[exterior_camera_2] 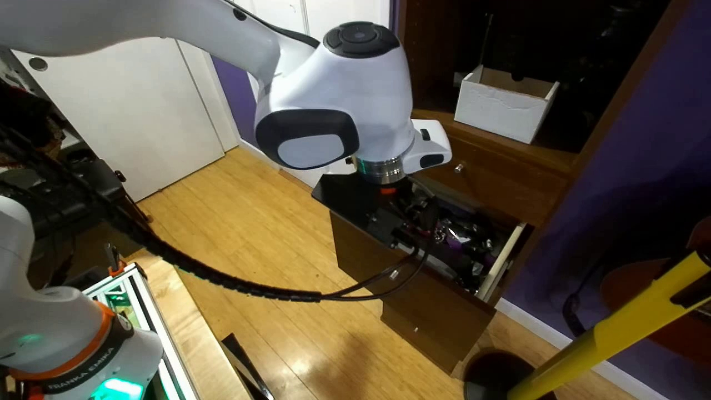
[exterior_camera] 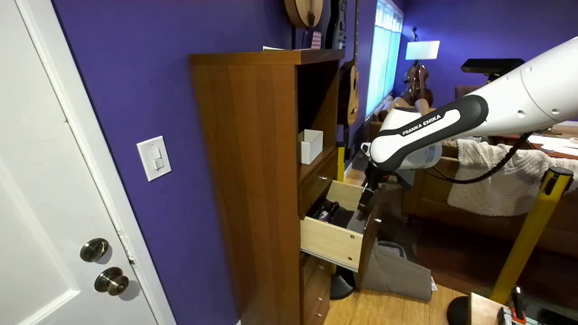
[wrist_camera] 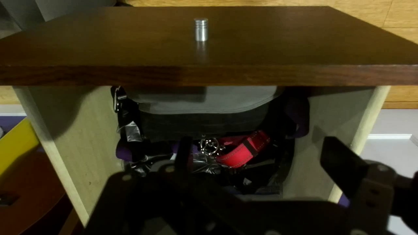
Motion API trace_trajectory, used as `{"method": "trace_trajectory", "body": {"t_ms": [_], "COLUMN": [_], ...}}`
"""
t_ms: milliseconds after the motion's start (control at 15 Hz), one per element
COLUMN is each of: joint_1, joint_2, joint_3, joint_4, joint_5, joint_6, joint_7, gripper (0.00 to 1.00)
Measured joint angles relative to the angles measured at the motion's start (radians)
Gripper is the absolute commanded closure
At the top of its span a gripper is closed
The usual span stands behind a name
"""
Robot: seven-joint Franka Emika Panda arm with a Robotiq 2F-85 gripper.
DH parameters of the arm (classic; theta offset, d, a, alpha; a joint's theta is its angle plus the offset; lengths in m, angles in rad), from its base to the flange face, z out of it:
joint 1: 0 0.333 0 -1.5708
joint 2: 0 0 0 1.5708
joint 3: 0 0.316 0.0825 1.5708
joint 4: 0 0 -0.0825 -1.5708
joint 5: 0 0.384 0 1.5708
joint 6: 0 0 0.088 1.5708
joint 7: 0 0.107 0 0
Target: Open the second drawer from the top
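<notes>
The second drawer from the top (exterior_camera: pixel 332 239) stands pulled out from the brown cabinet (exterior_camera: pixel 253 180). Its front panel (exterior_camera_2: pixel 355 244) has a small metal knob, which shows in the wrist view (wrist_camera: pixel 201 29). Black and purple items, grey fabric and a red strap (wrist_camera: pixel 243 151) lie inside. The drawer above, with its knob (exterior_camera_2: pixel 459 168), is shut. My gripper (exterior_camera: pixel 365 203) points down over the drawer, at the inner side of the front panel. In the wrist view its fingers (wrist_camera: pixel 261 160) are wide apart with nothing between them. I cannot tell whether it touches the panel.
A white box (exterior_camera: pixel 311 146) sits on the shelf above the drawers. A yellow post (exterior_camera_2: pixel 600 333) stands near the cabinet, and another yellow post (exterior_camera: pixel 528 239) is by the sofa. A grey sheet-like object (exterior_camera: pixel 397 271) lies on the floor under the drawer.
</notes>
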Motion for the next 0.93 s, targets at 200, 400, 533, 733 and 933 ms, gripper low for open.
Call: {"method": "trace_trajectory", "body": {"t_ms": [200,400,533,733,933], "joint_1": [-0.003,-0.008,-0.011,-0.015,-0.016], "joint_2": [0.045,0.084,0.102,0.118,0.125], "joint_3": [0.006,0.01,0.011,0.013,0.014], "joint_4": [0.017,0.033,0.042,0.062,0.099], "joint_5": [-0.02,-0.064,-0.108,-0.157,-0.206], "joint_6": [0.0,-0.01,-0.03,-0.091,-0.201], "joint_7": [0.0,0.018,0.046,0.083,0.136], "gripper": [0.0,0.0,0.0,0.0,0.0]}}
